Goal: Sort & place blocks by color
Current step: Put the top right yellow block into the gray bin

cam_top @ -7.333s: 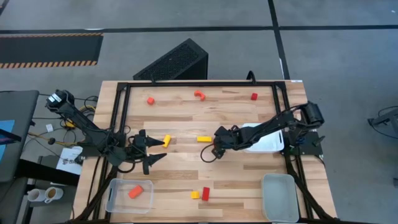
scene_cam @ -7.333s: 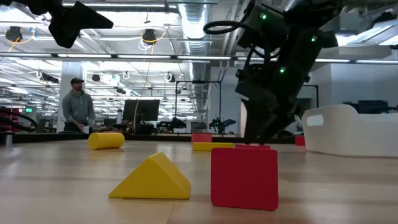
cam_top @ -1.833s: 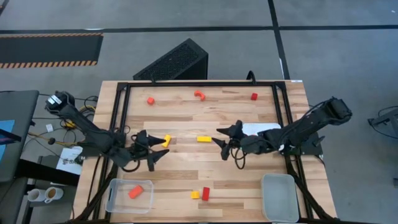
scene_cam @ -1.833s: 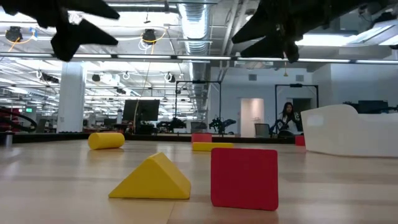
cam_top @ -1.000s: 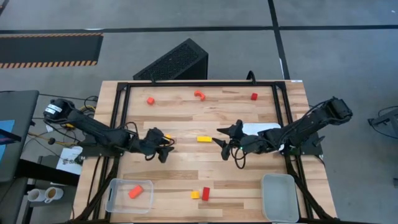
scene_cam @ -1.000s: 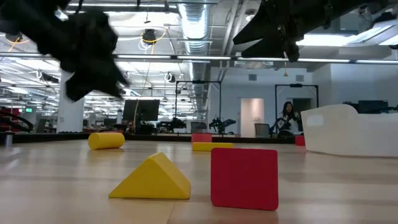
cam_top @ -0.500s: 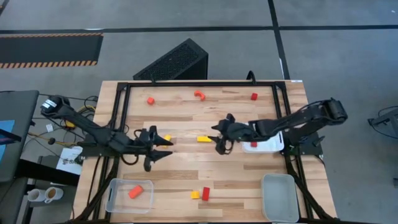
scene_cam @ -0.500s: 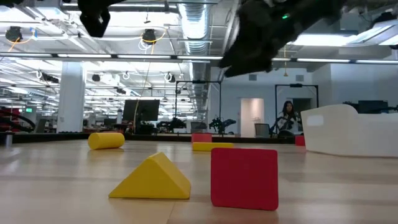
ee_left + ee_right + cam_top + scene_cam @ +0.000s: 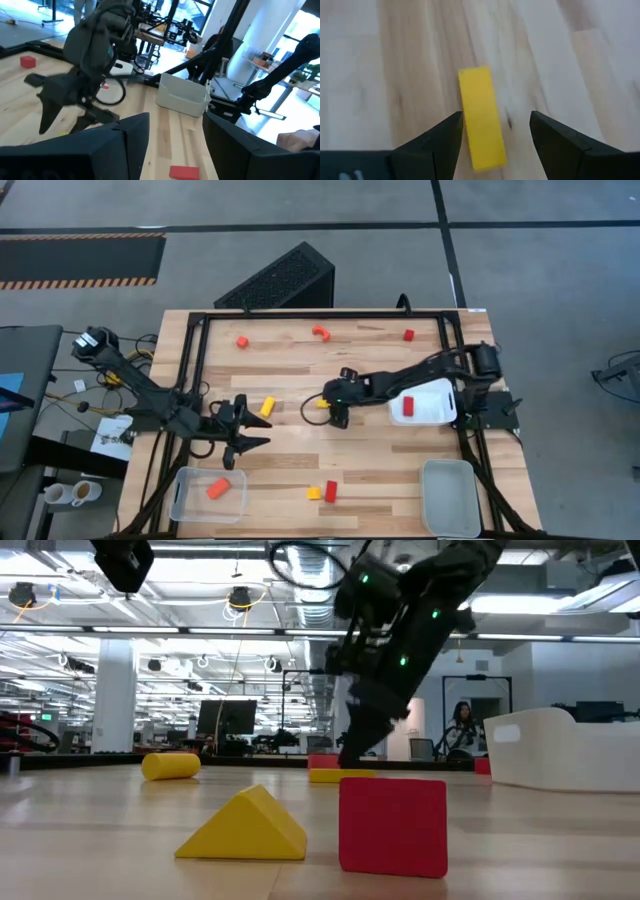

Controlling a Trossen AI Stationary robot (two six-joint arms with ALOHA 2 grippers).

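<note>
Blocks lie scattered over the wooden surface (image 9: 400, 450). Right tool (image 9: 334, 408) hangs over mid-surface, its fingers spread and released on either side of a yellow bar (image 9: 480, 117) lying flat on the wood; the bar sits between the fingers (image 9: 432, 145), whether it touches them I cannot tell. Left tool (image 9: 252, 434) hovers toward the left side, also released with its fingers spread, empty, near a yellow cylinder (image 9: 266, 406). Along the far edge sit a red cube (image 9: 242, 341), an orange arch (image 9: 321, 333) and another red cube (image 9: 408, 335). Toward the near edge a yellow wedge (image 9: 243, 825) and a red block (image 9: 393, 824) stand just beside each other. An orange block (image 9: 218, 488) lies in the clear tray (image 9: 186, 502) at the near left corner. A red block (image 9: 407, 407) rests in the white tray (image 9: 440, 408) on the right; another tray (image 9: 446, 498) sits at the near right.
</note>
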